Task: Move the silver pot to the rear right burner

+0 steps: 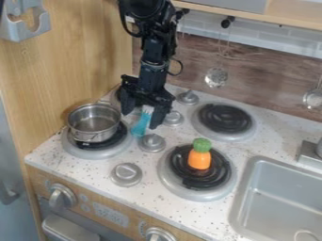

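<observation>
1. Jaws of the gripper [140,121] hang parted over the counter [85,172], clenched on nothing that I can see; a blue utensil [140,126] shows between the fingers, narrower than their spread.

2. Just beside them, toward the counter's left edge, the silver pot [93,123] sits open and upright on the front left burner [85,152]. So the first shift, I judge, is sideways to the left and a little toward the front edge. Being round (no long handle that I can make out), it offers no long axis; the nearer stretch of rim looks the handiest grip.

3. Past the pot stands the wooden side panel [75,47], close to its rim. A finger on that outer side would have scant room, so a pinch across the inner wall seems safer.

4. On the way over, knobs [151,143] rise in the middle of the counter, and a low-carried pot could catch them.

5. Farther off, the rear right burner [224,118] lies toward the rear edge, bare on top. Its front neighbour carries a toy carrot [199,159], and the sink [277,202] takes the right side; a high path along the rear should avoid both.
</observation>
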`<state>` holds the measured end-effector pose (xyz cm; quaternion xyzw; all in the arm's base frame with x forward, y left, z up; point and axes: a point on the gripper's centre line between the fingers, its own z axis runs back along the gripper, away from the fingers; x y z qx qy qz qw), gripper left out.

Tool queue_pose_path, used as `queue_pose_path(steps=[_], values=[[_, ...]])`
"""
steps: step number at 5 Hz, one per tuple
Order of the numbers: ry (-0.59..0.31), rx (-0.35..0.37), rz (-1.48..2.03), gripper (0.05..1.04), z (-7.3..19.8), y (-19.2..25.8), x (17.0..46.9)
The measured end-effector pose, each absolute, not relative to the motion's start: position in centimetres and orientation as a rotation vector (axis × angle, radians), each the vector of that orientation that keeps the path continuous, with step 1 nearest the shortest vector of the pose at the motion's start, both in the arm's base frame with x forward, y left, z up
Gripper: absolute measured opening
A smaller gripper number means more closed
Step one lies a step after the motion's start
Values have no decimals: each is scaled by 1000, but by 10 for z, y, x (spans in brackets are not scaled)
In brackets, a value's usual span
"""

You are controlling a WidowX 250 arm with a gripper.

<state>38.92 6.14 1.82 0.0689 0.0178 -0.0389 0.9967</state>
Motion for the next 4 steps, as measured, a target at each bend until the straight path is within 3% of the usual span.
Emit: queue_pose_path(steps=[2, 4], values=[[92, 156, -31, 999, -2, 69, 381], [66, 168, 105, 999, 9, 105, 384]])
